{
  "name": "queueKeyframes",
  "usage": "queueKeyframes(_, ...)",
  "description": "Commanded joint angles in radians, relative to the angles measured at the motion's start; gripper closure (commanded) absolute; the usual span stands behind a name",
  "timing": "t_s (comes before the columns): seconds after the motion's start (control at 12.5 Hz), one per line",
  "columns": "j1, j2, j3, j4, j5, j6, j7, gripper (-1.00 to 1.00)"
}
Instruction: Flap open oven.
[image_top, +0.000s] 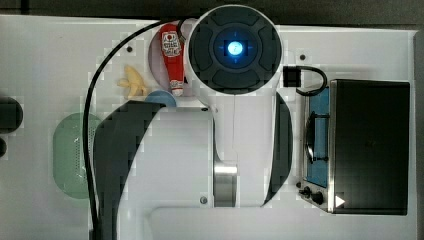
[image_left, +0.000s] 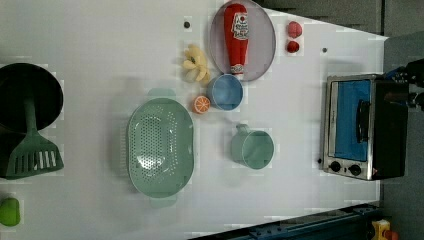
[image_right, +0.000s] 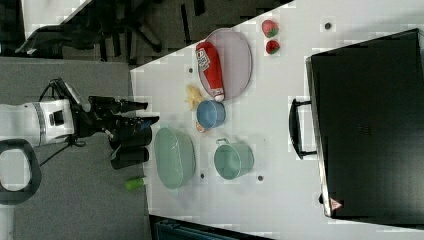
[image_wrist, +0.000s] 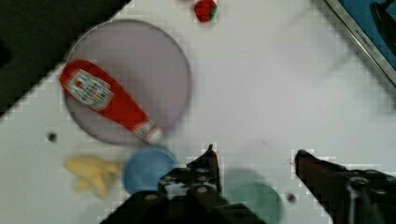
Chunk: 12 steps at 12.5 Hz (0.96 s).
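The oven (image_top: 370, 145) stands at the top view's right, with a black top, a silver frame and two black knobs (image_top: 310, 194). Its blue glass door (image_left: 350, 120) with the bar handle (image_right: 295, 127) looks closed. A corner of the door also appears in the wrist view as the oven (image_wrist: 369, 32). My gripper (image_wrist: 254, 156) is open with nothing between its fingers. It hangs high over the table above the blue bowl and green cup, well apart from the oven. In the right view the gripper (image_right: 147, 113) points toward the table from the right view's left.
A ketchup bottle (image_left: 236, 37) lies on a grey plate (image_left: 262, 40). Nearby are a banana (image_left: 196, 64), a blue bowl (image_left: 226, 91), an orange slice (image_left: 202, 104), a green cup (image_left: 253, 147), a green colander (image_left: 160, 147) and two strawberries (image_left: 294, 30). A dark pan with a spatula (image_left: 27, 145) sits at the left view's left.
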Motion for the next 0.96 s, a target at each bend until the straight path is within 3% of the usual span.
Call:
queueKeyframes(0.08,-0.045,-0.402,-0.025,-0.262,0.019,-0.158,0.1,-0.58)
queueKeyframes(0.24,-0.045,-0.402,-0.025,-0.262,0.019,-0.158,0.1,-0.99)
queueKeyframes(0.4,-0.045,-0.402,-0.025,-0.262,0.019,-0.158,0.1,-1.0)
queueKeyframes(0.48,-0.045,-0.402,-0.025,-0.262,0.019,-0.158,0.1,-0.9)
queueKeyframes(0.96,-0.047,-0.37,-0.049,-0.27,0.019,-0.151,0.097,0.56)
